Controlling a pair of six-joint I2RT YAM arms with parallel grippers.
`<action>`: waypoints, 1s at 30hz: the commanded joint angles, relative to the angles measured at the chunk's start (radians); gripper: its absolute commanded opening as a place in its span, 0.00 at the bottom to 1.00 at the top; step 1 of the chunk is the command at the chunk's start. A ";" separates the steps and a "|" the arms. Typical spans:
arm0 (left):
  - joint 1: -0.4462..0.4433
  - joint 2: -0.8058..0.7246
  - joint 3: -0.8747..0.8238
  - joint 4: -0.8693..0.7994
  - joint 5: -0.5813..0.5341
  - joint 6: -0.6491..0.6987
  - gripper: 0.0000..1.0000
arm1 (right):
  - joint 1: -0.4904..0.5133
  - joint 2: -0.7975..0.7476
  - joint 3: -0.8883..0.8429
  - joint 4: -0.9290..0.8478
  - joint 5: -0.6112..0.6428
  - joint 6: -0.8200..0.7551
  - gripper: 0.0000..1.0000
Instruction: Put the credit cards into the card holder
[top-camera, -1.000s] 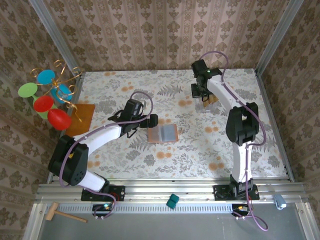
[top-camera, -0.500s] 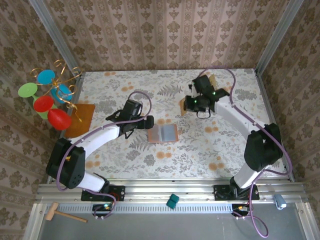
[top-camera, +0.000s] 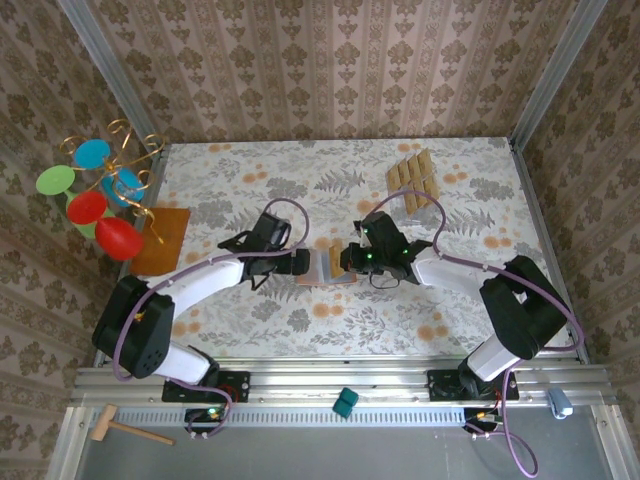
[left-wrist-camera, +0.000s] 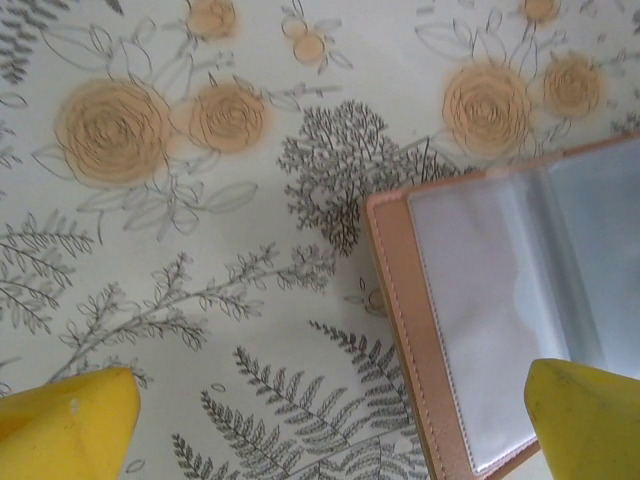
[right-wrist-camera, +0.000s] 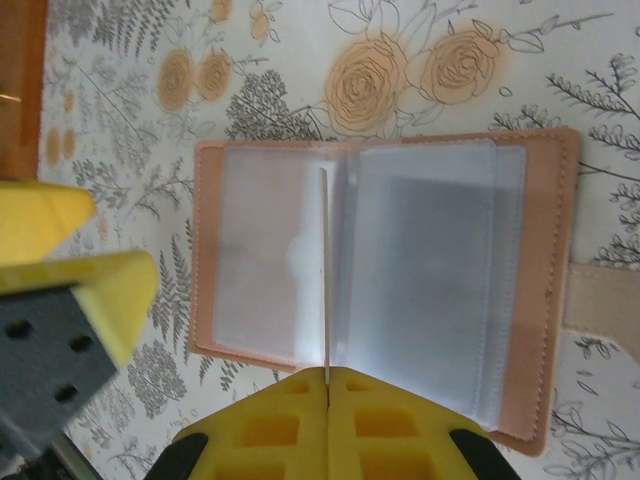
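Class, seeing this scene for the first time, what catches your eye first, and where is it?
The open card holder lies mid-table; over it the right gripper is shut on a credit card seen edge-on above the clear pockets, with the left gripper open at its left edge. At the table's left edge stands an ornament of coloured discs on gold wire. Spare cards lie in a row at the far right.
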 joint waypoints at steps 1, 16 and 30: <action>-0.022 -0.024 -0.017 0.022 -0.045 -0.011 1.00 | 0.006 -0.001 -0.022 0.149 0.016 0.047 0.00; -0.085 0.045 0.018 0.010 -0.193 0.032 1.00 | 0.005 0.126 -0.019 0.227 -0.049 0.054 0.00; -0.128 0.145 0.056 0.023 -0.235 0.050 1.00 | -0.040 0.127 -0.054 0.253 -0.090 0.050 0.00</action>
